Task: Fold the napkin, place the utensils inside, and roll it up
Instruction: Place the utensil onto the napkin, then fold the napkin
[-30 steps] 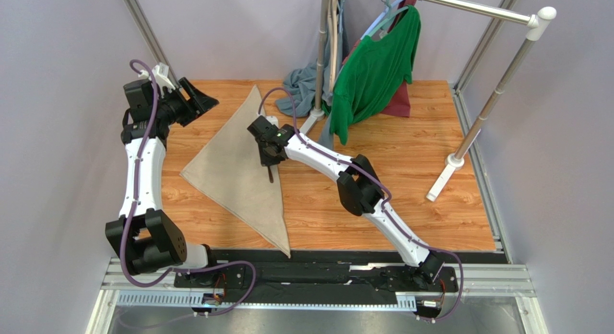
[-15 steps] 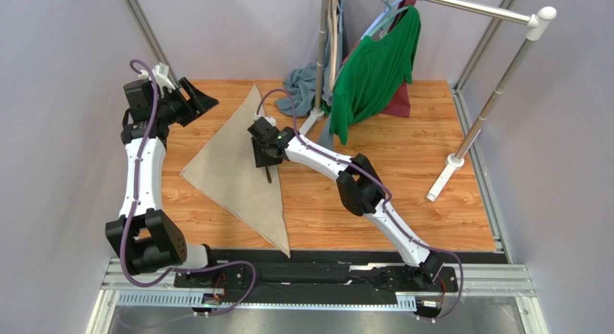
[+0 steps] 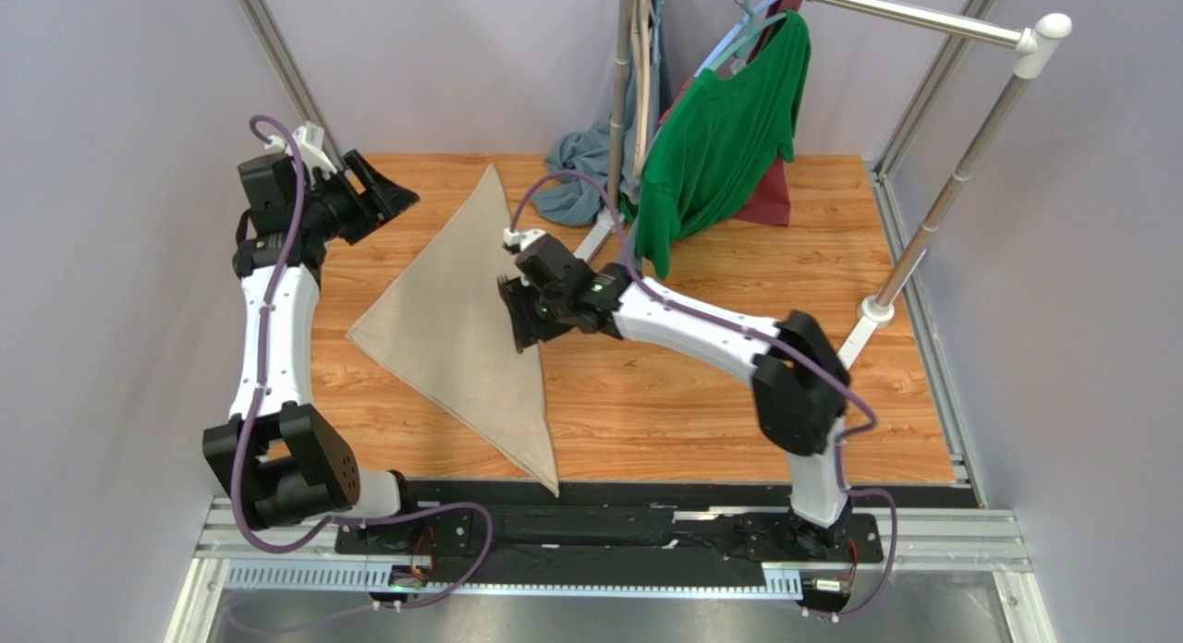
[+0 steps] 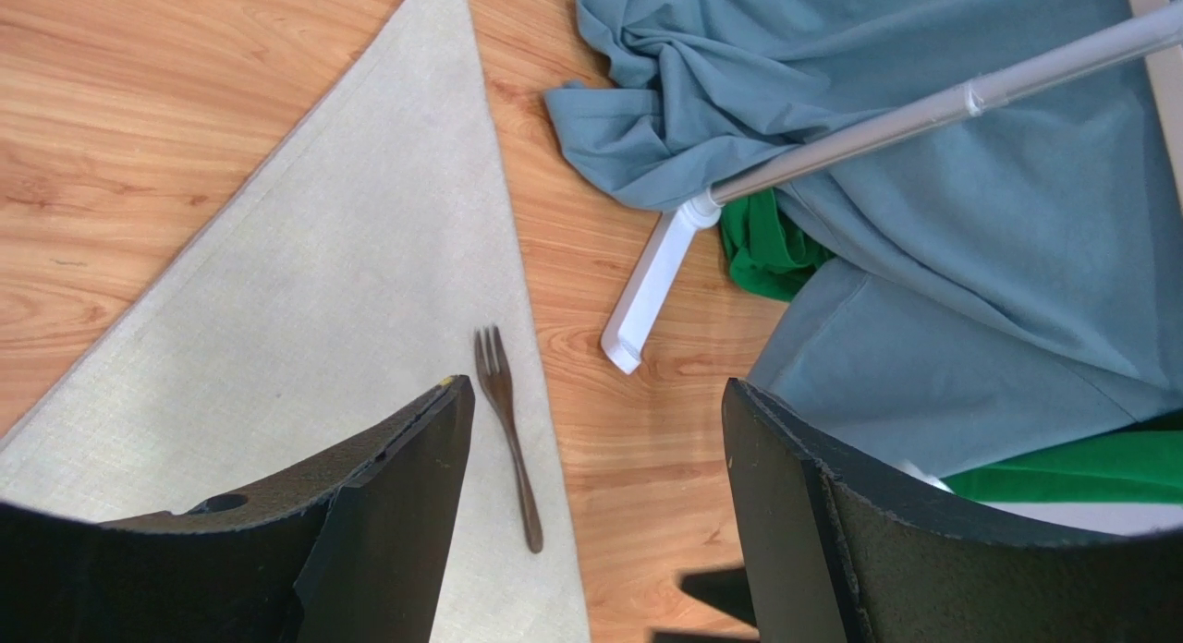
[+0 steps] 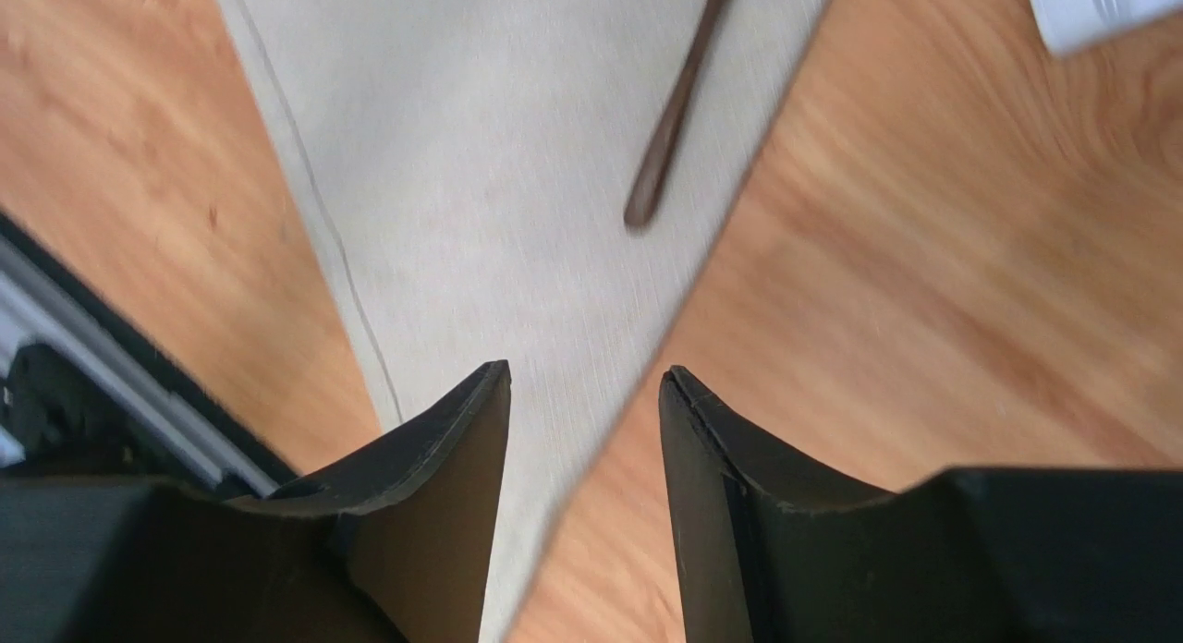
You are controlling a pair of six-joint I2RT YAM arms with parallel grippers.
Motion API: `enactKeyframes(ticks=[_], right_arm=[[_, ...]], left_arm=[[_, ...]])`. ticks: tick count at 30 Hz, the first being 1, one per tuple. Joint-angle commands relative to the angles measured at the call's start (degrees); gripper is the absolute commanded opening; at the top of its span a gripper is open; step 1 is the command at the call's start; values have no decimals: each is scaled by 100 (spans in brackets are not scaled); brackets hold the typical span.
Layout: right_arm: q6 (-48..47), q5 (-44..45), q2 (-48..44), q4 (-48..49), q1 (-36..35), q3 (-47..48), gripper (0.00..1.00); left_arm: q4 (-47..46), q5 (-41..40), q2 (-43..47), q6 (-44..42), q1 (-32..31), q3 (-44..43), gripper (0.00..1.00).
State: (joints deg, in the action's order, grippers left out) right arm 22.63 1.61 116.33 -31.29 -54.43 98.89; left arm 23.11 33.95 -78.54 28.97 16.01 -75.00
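Wooden surface [image 3: 667, 394] under me carries the napkin [image 3: 451, 324], lying flat as a beige triangle with its long point toward my bases. The fork [image 4: 507, 435] rests on the cloth just inside its right-hand edge, tines toward the far side. My right end effector [image 5: 583, 380] hangs above the napkin near the fork's handle end, fingers spread with nothing between them, and my left end effector [image 4: 597, 394] is raised over the far left of the surface, spread wider and empty, with a crumpled grey-blue cloth [image 4: 972, 255] and a green shirt [image 3: 722, 130] beyond.
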Motion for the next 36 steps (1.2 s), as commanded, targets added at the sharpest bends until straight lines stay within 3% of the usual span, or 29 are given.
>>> enactKeyframes(ticks=[1, 8, 15, 24, 36], right_arm=[[-365, -12, -1513, 194, -207, -1788, 47], [715, -81, -3220, 763, -919, -4348, 43], [1656, -511, -3135, 1897, -1429, -5186, 41], [1595, -723, -2397, 2171, -1833, -4713, 43], [1578, -302, -1676, 1143, -2264, -3843, 42]], left_arm=[[53, -108, 181, -181, 16, -67, 75], [176, -389, 401, -357, -194, -41, 75], [220, -512, 454, -436, -388, 3, 75], [237, -486, 419, -445, -423, 3, 74], [246, -434, 454, -436, -423, -14, 74]])
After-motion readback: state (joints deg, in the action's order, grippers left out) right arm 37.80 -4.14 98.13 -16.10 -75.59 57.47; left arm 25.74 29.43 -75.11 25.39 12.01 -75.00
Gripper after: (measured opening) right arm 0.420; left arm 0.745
